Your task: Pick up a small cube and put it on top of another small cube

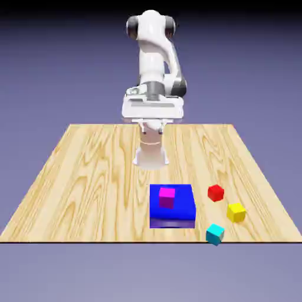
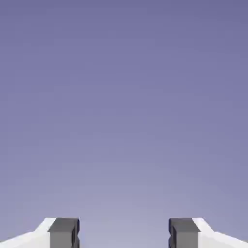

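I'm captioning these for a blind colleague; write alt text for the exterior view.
A white robot arm stands on a wooden table holding a blue block with a magenta cube on top; red, yellow and cyan cubes lie toward the view's right.

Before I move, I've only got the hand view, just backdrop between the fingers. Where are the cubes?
Observer: In the exterior view, the yellow cube sits on the wooden table, toward the exterior view's right.
Operator: Anything near it?
Observer: Yes, the red cube and the cyan cube are its neighbours; the cyan one is at the table's near edge.
Operator: And the magenta one?
Observer: The magenta cube is on top of the wide blue block.
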Controlling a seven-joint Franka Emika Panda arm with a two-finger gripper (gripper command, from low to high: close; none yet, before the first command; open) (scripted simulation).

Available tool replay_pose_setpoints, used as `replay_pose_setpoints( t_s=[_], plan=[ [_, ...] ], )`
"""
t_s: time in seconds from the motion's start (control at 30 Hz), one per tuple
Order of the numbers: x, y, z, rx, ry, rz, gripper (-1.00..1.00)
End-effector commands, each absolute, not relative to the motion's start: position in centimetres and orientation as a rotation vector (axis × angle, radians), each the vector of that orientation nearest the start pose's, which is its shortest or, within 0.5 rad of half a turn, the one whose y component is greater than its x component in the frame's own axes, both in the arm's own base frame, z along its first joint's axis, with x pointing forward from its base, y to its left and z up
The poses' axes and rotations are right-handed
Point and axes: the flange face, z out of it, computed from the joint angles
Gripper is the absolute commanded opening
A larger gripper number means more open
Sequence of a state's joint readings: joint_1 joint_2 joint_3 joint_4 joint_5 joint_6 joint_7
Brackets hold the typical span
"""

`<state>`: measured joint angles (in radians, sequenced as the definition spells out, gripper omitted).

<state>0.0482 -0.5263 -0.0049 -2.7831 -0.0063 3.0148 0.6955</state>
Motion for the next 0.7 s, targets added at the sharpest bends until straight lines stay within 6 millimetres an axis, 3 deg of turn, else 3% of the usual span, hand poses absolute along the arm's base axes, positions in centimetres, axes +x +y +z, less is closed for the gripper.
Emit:
replay_pose_setpoints(
  t_s=[0.0, 0.17, 0.33, 0.5, 0.67],
  plan=[
    [40.7, 2.9, 44.5, -2.61, 0.776, -0.967, 0.0],
    [43.8, 9.1, 40.8, -2.842, 0.338, -0.788, 0.0],
    [45.5, 15.9, 36.2, -2.984, -0.155, -0.593, 0.0],
    [45.7, 22.9, 30.9, -3.025, -0.685, -0.382, 0.0],
    [44.2, 29.8, 24.9, -2.953, -1.228, -0.155, 0.0]
  ],
)
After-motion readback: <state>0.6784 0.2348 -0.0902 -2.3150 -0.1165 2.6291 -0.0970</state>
